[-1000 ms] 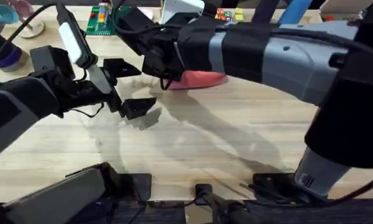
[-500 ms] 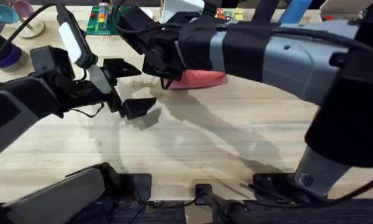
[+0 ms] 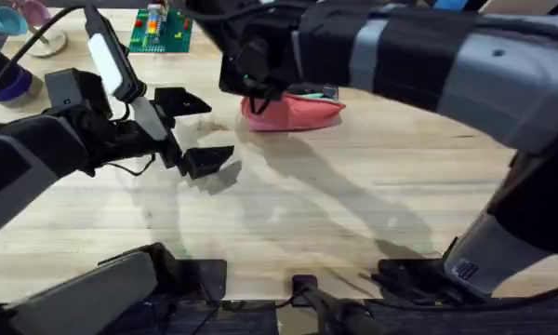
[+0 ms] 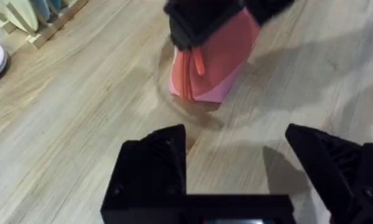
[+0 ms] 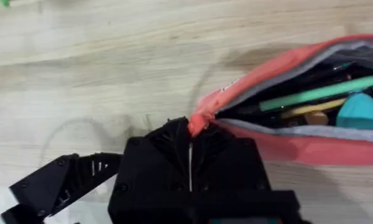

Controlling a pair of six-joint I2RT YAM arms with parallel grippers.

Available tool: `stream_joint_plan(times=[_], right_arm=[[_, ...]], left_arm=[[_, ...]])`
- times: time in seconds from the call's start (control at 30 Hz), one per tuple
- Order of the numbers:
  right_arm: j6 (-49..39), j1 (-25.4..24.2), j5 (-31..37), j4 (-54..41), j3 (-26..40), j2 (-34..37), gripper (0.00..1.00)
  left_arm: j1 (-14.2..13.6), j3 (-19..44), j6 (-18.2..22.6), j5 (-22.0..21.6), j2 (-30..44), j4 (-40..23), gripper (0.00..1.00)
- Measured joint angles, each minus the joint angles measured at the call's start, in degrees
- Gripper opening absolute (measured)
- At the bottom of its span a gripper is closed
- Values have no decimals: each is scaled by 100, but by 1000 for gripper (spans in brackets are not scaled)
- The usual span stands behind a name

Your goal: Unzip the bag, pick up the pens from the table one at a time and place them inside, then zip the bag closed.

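Your right gripper [image 5: 189, 134] is clenched on the end of the bag [image 3: 293, 112], which lies on the tabletop [image 3: 353, 205] at about 12 o'clock, unzipped, with a light green pen [image 5: 320, 92] and other items showing inside. Your left gripper [image 3: 193, 130] hangs released at 10 o'clock, near the bag, holding nothing.
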Motion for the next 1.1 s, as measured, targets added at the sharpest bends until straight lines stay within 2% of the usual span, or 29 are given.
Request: stream_joint_plan(times=[0.43, 0.67, 0.8, 0.9, 1.1], right_arm=[[-59, -180, -258, -2, 0, -78, 31], [-103, -180, -283, 1, 0, -78, 31], [-169, -180, -347, 7, 0, -78, 31], [-209, -180, -385, 9, 0, -78, 31], [-232, -185, -405, 9, 0, -78, 31]], left_arm=[[0, 0, 0, 4, 0, 68, 995], [0, -2, -2, 6, 0, 374, 994], [0, -4, -49, 44, 63, 870, 994], [0, -4, -236, 158, 287, 1365, 993], [0, -4, -753, 709, 1086, 2544, 993]])
